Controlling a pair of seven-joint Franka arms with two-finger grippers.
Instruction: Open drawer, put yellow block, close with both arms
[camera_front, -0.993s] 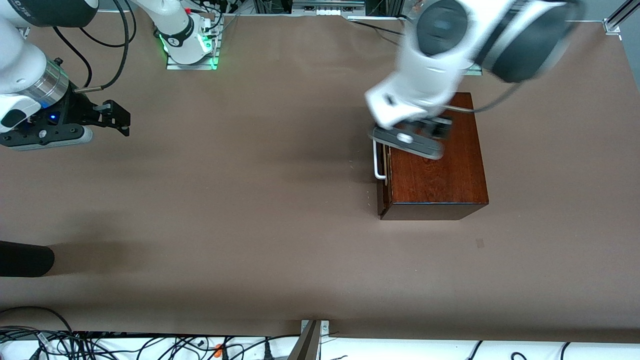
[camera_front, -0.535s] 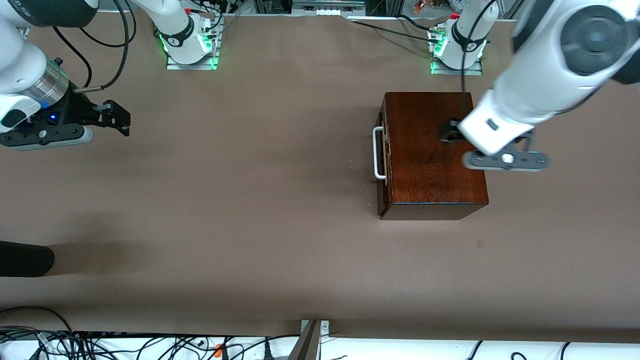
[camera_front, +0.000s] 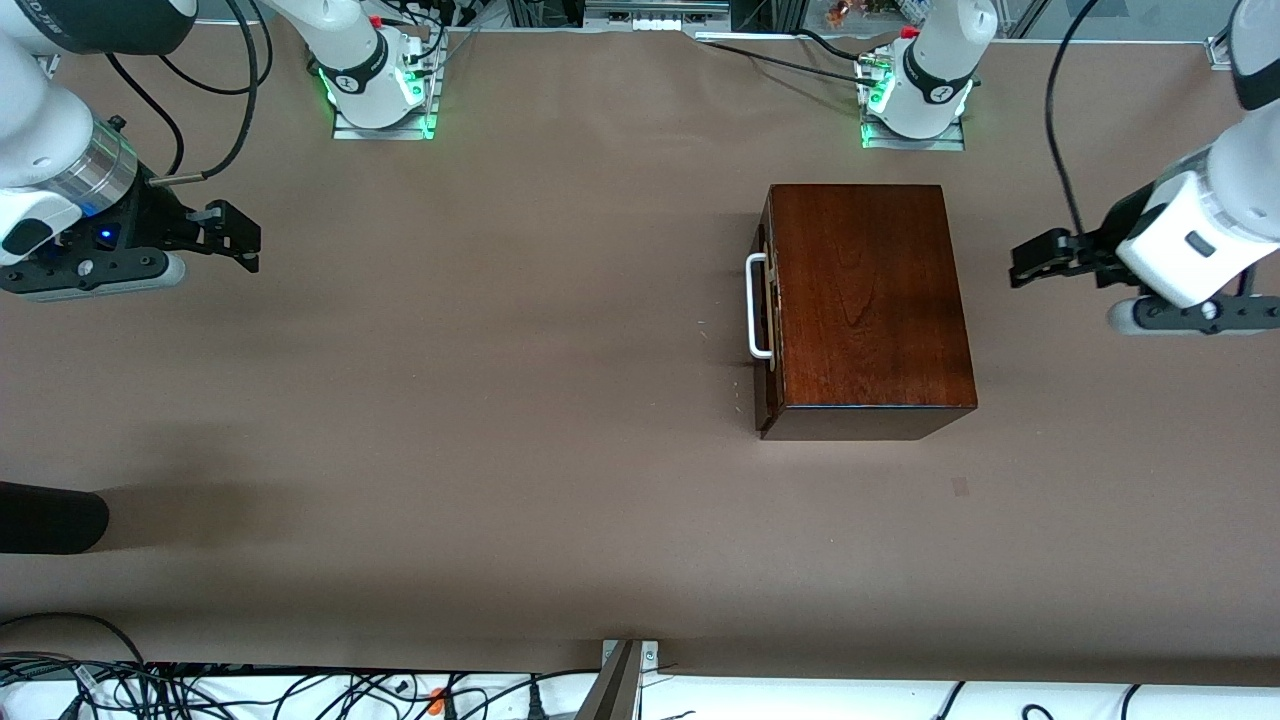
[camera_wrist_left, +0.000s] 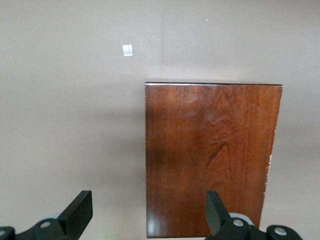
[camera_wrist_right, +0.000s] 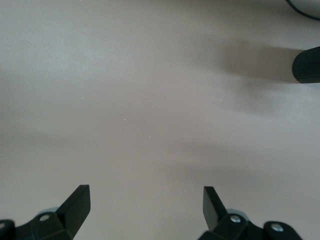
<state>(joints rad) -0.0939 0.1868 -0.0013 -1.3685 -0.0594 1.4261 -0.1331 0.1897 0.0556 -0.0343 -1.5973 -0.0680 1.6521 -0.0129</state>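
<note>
A brown table (camera_front: 500, 450) fills the front view, with a strip of tangled cables (camera_front: 200, 690) along the edge nearest the camera. A black rounded object (camera_front: 50, 518) pokes in at the right arm's end of the table and is cut off by the frame; what it is cannot be made out.

Farther from the camera, toward the left arm's end, stands a glossy dark mahogany box (camera_front: 868, 300). Its drawer (camera_front: 768, 320) is pushed in, the dark front flush with the box, and its white U-shaped handle (camera_front: 756, 305) faces the right arm's end of the table. The drawer's inside is hidden.

The left gripper (camera_front: 1030, 262) hangs over bare table just beside the box, on the side away from the handle, not touching it. In the left wrist view its two fingers (camera_wrist_left: 80, 212) stand wide apart, holding nothing, with the box top (camera_wrist_left: 210, 155) showing between them and a small pale square mark (camera_wrist_left: 127, 50) on the table nearby.

The right gripper (camera_front: 232, 235) hangs over bare table at the right arm's end, well apart from the box, its fingers (camera_wrist_right: 77, 204) also spread and empty.

Farthest from the camera, the two arm bases (camera_front: 375, 80) glow green.
</note>
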